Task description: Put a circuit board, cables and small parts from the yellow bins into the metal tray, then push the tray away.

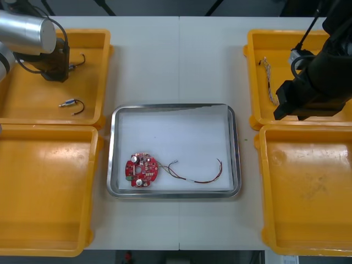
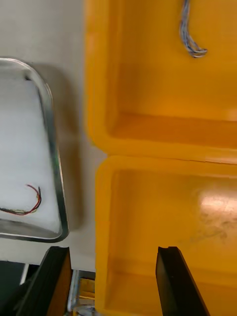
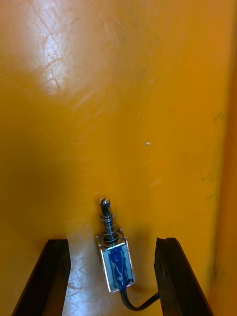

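Yellow bin (image 1: 22,104) at the upper left of the frame, and that's where we find the left end effector (image 1: 55,70), low over the bin floor. From its wrist camera we see the fingers (image 3: 52,276) spread wide with nothing clamped. A small metal part (image 3: 116,259) lies on the floor right between them, touching neither. Its long axis runs along the fingers, plunger tip pointing away from the wrist, black lead (image 3: 140,302) trailing back toward it. So the part sits squarely in the gap, narrow sides facing the fingers. We'd judge the next move needs only a straight drop and a squeeze. The risk is the smooth body skidding on glossy plastic if one finger lands first. A second part (image 1: 70,103) lies lower in the same bin, well apart.

Centre frame, the tray (image 1: 234,148) on the bench (image 1: 176,60) already holds a red board (image 1: 141,169) at its lower left and a red and yellow cable (image 1: 198,175) beside it. We'd call the task partway done.

Over at the right of the frame, the right end effector (image 2: 112,249) hangs with fingers apart and empty, above where the two right bins (image 1: 258,126) meet. The blue and white cable (image 1: 268,82) lies in the upper one. The left arm is plainly the nearer to the part.
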Tool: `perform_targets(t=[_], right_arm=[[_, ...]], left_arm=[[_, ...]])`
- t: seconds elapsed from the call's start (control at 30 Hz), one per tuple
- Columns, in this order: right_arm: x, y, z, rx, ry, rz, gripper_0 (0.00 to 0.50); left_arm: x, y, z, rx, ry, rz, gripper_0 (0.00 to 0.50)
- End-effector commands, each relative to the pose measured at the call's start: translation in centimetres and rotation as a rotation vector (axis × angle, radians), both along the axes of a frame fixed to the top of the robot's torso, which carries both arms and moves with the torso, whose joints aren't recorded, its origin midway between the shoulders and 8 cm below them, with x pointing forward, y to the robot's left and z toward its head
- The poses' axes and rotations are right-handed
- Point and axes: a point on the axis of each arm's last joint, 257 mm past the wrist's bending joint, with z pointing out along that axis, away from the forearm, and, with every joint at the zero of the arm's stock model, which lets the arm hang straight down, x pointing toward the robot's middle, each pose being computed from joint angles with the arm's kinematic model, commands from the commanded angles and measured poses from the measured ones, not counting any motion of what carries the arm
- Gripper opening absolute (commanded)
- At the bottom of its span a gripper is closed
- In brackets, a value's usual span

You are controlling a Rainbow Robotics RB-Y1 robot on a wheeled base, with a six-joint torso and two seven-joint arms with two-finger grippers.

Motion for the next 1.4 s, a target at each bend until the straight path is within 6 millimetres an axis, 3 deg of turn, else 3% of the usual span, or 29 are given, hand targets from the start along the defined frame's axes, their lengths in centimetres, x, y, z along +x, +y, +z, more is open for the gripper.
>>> perform_targets(t=[0.03,0.23,0.6,0.87,1.1,1.4], right_arm=[[2.3,-3.4,2.8,-0.005,-0.057,-0.141,0.500],[5.3,-5.4,3.7,0.020,-0.072,-0.242,0.500],[10.1,-5.9,4.5,0.039,-0.117,-0.320,0.500],[13.6,-5.4,3.1,0.011,-0.166,-0.340,0.500],[16.8,-5.3,1.6,0.019,-0.212,-0.375,0.500],[20.4,-5.2,-0.2,0.034,-0.286,-0.401,0.500]], left_arm=[[0.0,-1.5,-1.1,0.038,0.013,-0.085,0.500],[-0.1,-2.0,-1.7,0.046,0.023,-0.108,0.500],[-0.9,-2.2,-3.9,0.070,0.056,-0.137,0.500],[-1.0,-0.8,-3.9,0.144,0.062,-0.140,0.500],[-0.7,-0.9,-3.7,0.141,0.046,-0.142,0.500],[-1.3,-0.6,-5.4,0.141,0.062,-0.149,0.500]])
